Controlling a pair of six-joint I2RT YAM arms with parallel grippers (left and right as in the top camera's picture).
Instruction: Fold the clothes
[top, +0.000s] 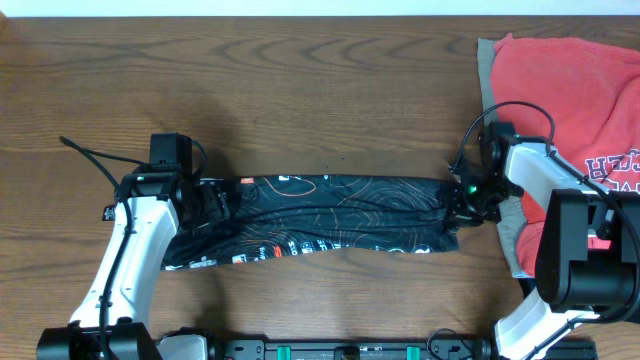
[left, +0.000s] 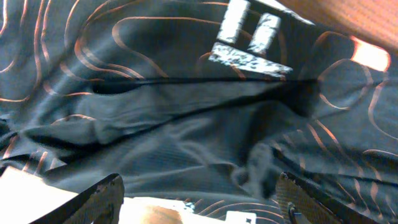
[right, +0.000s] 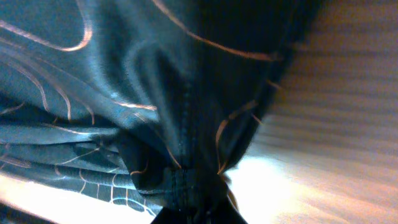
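The black jersey (top: 330, 215) with orange and white contour lines lies as a long band across the front of the table, between my two grippers. My left gripper (top: 212, 205) is at its left end. In the left wrist view its fingers (left: 202, 202) stand wide apart over the crumpled jersey (left: 186, 124), gripping nothing. My right gripper (top: 462, 205) is at the jersey's right end. In the right wrist view the jersey (right: 124, 74) bunches into a pinch at the jaws (right: 202, 211), which hold it. The cloth hides the fingertips.
A coral-red printed T-shirt (top: 570, 90) lies at the back right on a beige garment (top: 486, 70), close behind my right arm. The wooden table (top: 300, 90) stretches behind the jersey. Its front edge is some way below the jersey.
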